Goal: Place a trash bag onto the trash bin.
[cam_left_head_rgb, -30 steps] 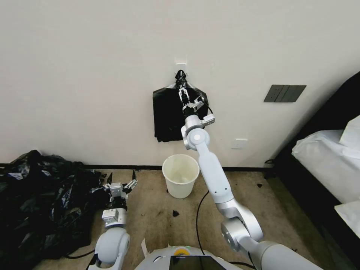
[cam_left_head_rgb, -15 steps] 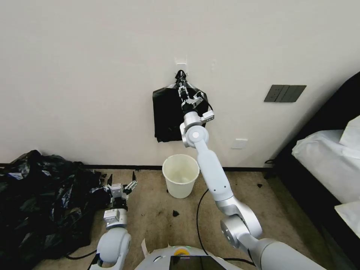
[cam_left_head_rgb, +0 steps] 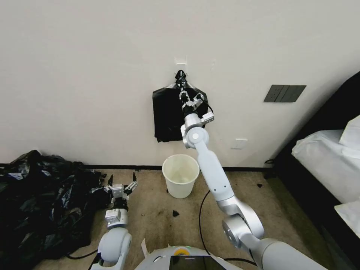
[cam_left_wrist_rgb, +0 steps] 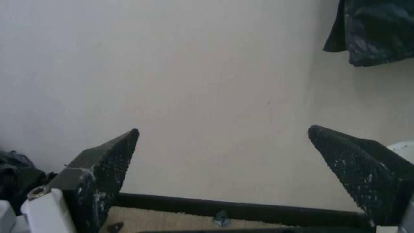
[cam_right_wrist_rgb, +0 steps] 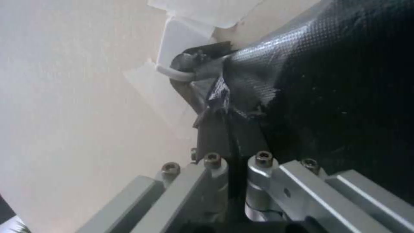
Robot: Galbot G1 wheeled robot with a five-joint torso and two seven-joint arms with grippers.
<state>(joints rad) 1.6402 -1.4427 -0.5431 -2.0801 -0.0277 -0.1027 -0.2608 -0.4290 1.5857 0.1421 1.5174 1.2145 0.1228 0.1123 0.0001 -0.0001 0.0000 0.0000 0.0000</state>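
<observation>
Over the past second the right arm has stayed almost still, its right end effector [cam_left_head_rgb: 182, 91] closing just under the hanging black bundle's pointed top; the bin, the heap and the left arm have not shifted. The cream wall fills the far side of the room, with a dark baseboard where it meets the tan carpet [cam_left_head_rgb: 153, 210]. On the robot's left, a large heap of black bags [cam_left_head_rgb: 41, 198] sprawls across the floor against the wall. The white edge of a bed [cam_left_head_rgb: 330, 165] shows on the right. The right arm reaches up and forward across the room. The flat black bundle hangs from a small white hook [cam_right_wrist_rgb: 174, 72] high on the wall. Directly below it, on the carpet against the baseboard, stands the cream-white trash bin [cam_left_head_rgb: 180, 180], upright and unlined. In the right wrist view the end effector's fingers sit drawn together on a gathered fold of black plastic, the trash bag [cam_right_wrist_rgb: 224, 129], just below the hook. The left end effector [cam_left_head_rgb: 122, 183] hovers low over the carpet between the heap and the bin, fingers spread wide and holding nothing. A dark panel of switches [cam_left_head_rgb: 285, 93] sits on the wall to the right.
</observation>
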